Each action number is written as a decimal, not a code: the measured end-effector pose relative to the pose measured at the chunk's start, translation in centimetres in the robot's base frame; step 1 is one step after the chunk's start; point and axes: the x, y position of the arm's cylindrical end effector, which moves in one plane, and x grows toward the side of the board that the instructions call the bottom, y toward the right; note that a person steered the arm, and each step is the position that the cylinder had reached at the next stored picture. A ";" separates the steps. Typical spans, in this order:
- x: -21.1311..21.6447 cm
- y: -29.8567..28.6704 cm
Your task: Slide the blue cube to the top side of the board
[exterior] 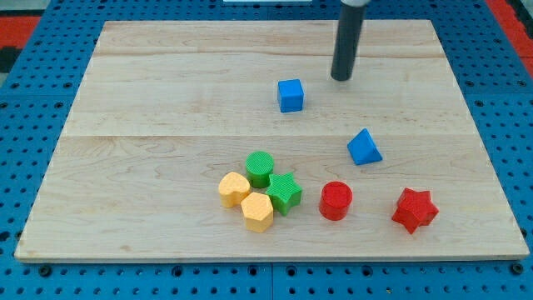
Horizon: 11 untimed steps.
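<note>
Tip [341, 78] down on the board [166, 83], far side, right of centre; a bare rod, nothing to open, close or grasp with. Touching no block. Blue cube [291, 95] just near-left of tip, close but apart, standing in the far half of the board, well short of the far edge. Blue wedge [364, 147] nearer and slightly right of tip, apart from cube. Further toward the near edge, a cluster left of centre: green cylinder [260, 167] at its far end, green star [284, 192] just right and nearer, yellow heart [234, 188] at left, yellow hexagon [257, 211] nearest, all packed together or nearly touching. Red cylinder [336, 200] right of the cluster, a small gap from green star. Red star [415, 209] further right, alone, near the board's near-right part.
</note>
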 end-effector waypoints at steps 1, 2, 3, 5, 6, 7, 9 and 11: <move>2.6 -8.4; 4.3 -10.3; 5.6 -13.6; 2.4 -22.0; 1.0 -24.0; -0.8 -22.9; -5.4 -17.2; -1.2 -1.2</move>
